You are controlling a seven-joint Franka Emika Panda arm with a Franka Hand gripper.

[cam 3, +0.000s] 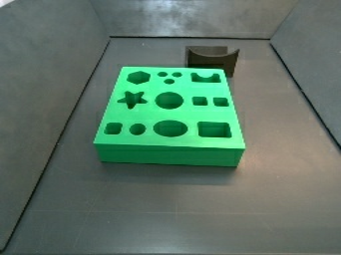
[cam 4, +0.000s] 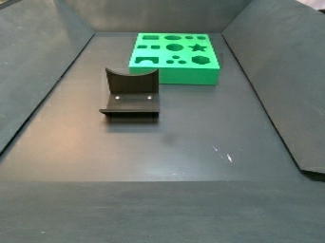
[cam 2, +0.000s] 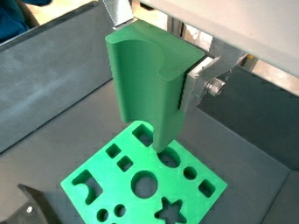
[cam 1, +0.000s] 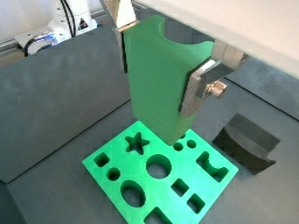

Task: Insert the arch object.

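Observation:
My gripper (cam 1: 156, 87) is shut on the green arch piece (cam 1: 158, 70), a tall block with a curved notch in its upper end. It holds the piece upright between its silver fingers (cam 1: 197, 89). The same grip shows in a wrist view (cam 2: 152, 66) with the arch piece (cam 2: 142, 87). The piece hangs over the green board (cam 1: 112, 171), which has several shaped holes. The board also shows in a wrist view (cam 2: 117, 182) and in both side views (cam 3: 156, 116) (cam 4: 178, 58). Its arch-shaped hole (cam 3: 204, 76) lies at one corner. The gripper is out of view in both side views.
The dark fixture (cam 3: 210, 57) stands on the floor just beside the board; it also shows in a side view (cam 4: 129, 93) and in both wrist views (cam 1: 251, 140) (cam 2: 33, 208). Dark sloping walls ring the grey floor (cam 4: 191, 142).

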